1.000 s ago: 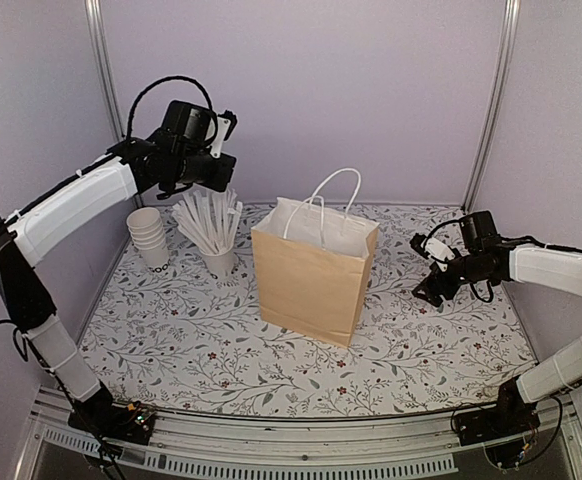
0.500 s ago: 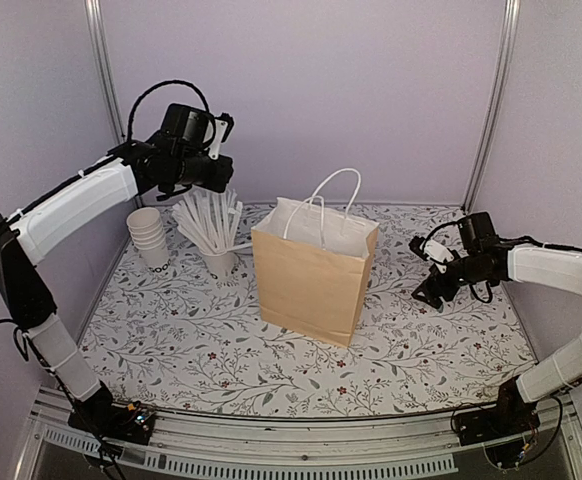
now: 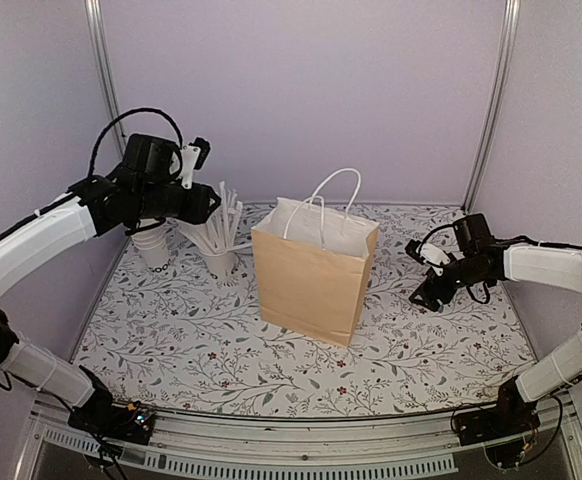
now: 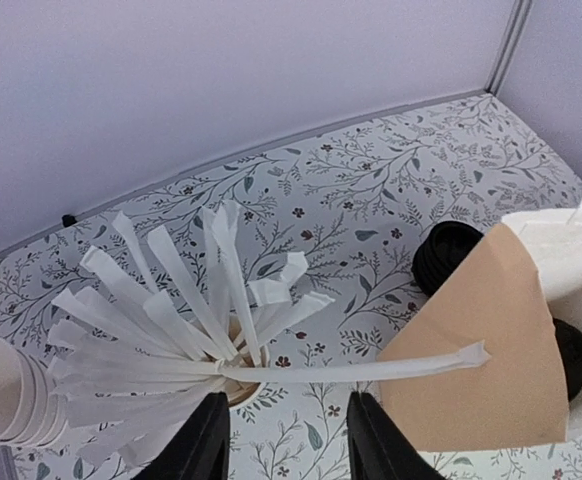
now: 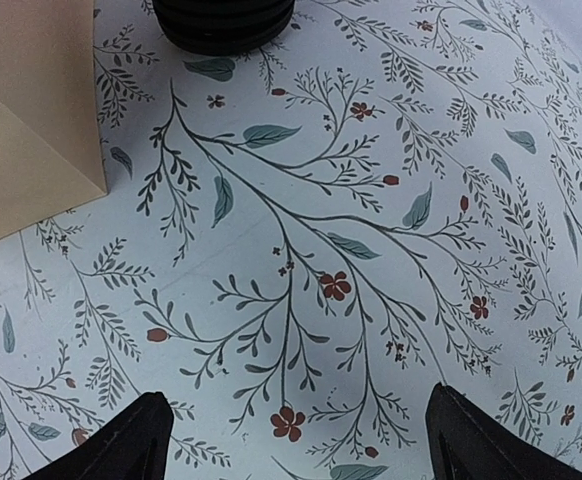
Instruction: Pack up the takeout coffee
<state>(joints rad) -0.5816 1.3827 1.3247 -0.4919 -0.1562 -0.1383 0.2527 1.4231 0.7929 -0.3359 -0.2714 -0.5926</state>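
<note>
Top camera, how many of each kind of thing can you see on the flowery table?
Paper bag: 1
Stack of white cups: 1
Cup of wrapped straws: 1
Total: 3

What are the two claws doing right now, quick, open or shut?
Left claw: open, holding nothing.
Right claw: wide open, holding nothing.
</note>
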